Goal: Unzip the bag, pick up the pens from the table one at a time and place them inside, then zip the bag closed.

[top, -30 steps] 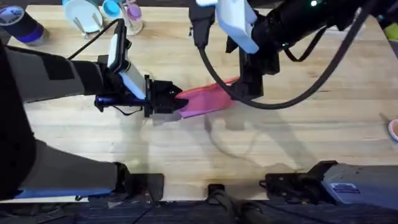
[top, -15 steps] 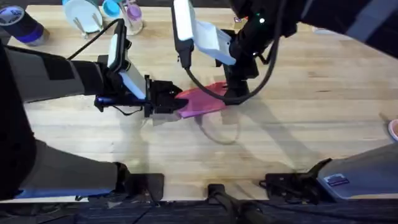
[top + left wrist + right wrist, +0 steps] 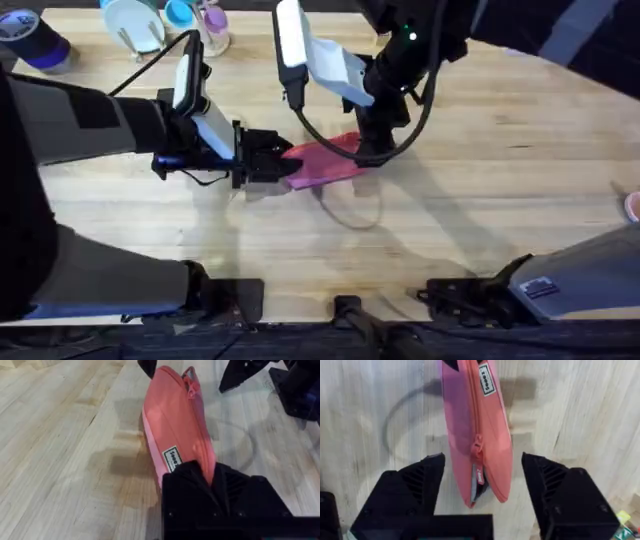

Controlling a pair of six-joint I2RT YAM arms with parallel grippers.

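The bag [image 3: 175,425] is soft matt cloth (pink), the table [image 3: 60,435] smooth pale grained wood.

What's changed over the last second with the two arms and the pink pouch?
The right gripper swung leftward along the bag and now straddles its zipper end, fingers open. The left gripper stayed clamped on the bag's other end; the bag barely shifted.

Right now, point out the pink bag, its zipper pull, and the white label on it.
bag [image 3: 172,420], left wrist view, on its pink side panel.
zipper pull [image 3: 477,446], right wrist view, on the pink tab along the zipper.
white label [image 3: 173,458], left wrist view, on the tag's middle.
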